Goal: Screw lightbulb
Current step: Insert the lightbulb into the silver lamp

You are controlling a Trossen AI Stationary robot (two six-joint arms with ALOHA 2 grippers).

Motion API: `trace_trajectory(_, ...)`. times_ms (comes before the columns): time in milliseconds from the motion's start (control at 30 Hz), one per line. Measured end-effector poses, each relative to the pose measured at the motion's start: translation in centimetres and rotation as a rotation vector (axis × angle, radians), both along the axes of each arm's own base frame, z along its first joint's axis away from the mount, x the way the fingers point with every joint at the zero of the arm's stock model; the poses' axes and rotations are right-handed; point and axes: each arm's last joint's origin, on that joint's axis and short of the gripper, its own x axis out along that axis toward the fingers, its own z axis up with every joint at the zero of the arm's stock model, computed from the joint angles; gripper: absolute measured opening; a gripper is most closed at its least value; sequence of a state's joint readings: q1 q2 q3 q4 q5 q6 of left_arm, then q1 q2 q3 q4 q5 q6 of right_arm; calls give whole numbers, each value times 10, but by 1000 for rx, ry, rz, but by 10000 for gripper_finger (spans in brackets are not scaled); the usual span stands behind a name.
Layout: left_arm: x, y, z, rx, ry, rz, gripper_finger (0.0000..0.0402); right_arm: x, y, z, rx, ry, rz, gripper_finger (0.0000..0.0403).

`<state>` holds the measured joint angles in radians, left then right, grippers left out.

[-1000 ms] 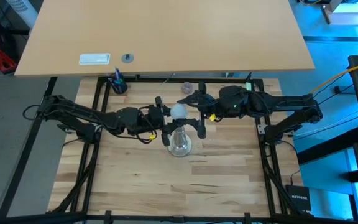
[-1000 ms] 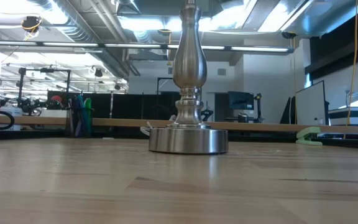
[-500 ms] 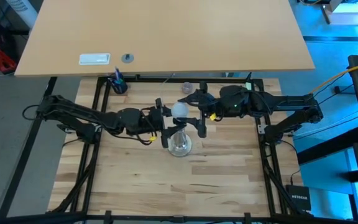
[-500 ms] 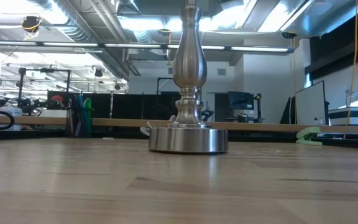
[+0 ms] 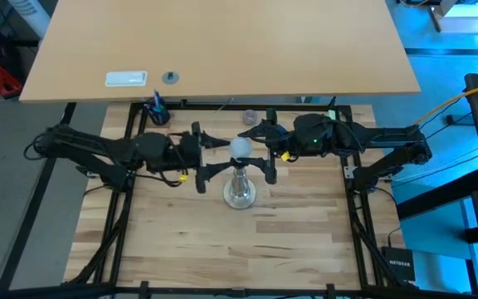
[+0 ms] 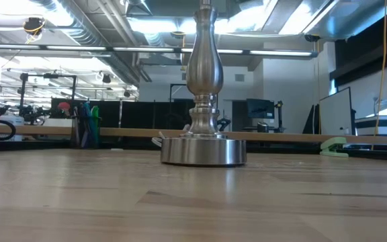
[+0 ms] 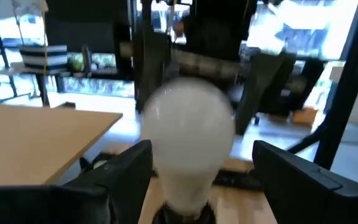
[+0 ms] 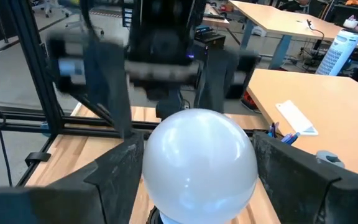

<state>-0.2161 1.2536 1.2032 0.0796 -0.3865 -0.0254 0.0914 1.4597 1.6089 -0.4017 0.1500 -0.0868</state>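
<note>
The white frosted lightbulb [image 5: 241,148] stands upright with its narrow base in the dark socket [image 7: 185,216] on top of the silvery stand [image 6: 203,151], at the table's middle. My left gripper [image 5: 216,156] is open, level, a little to the bulb's left and clear of it. The bulb shows ahead between its fingers [image 7: 188,143]. My right gripper [image 5: 260,151] is open, level, reaching in from the right. Its fingers stand on either side of the bulb's globe [image 8: 199,163]. My right gripper's fingers [image 8: 120,174] stand close beside the two sides of the bulb's globe, level from the table's right. I cannot tell whether they touch it. The bulb stays upright in the socket.
A dark cup with pens [image 5: 158,113] and a small greyish knob [image 5: 249,117] sit near the table's far edge. A white flat item [image 5: 127,79] and a small round piece [image 5: 170,77] lie on the desk beyond. Black frame rails run along the table's sides.
My left gripper has drawn back from the bulb toward the table's left edge, staying level. The bulb and stand have stayed where they were.
</note>
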Motion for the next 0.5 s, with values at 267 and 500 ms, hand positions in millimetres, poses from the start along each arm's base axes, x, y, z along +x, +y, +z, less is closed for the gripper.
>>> trace_trajectory(267,-7,1,33,32,-20,-9,266,0,0,0,2,-4,-2,292)
trace_trajectory(500,4,10,40,27,-35,34,266,1,0,0,3,-5,0,292)
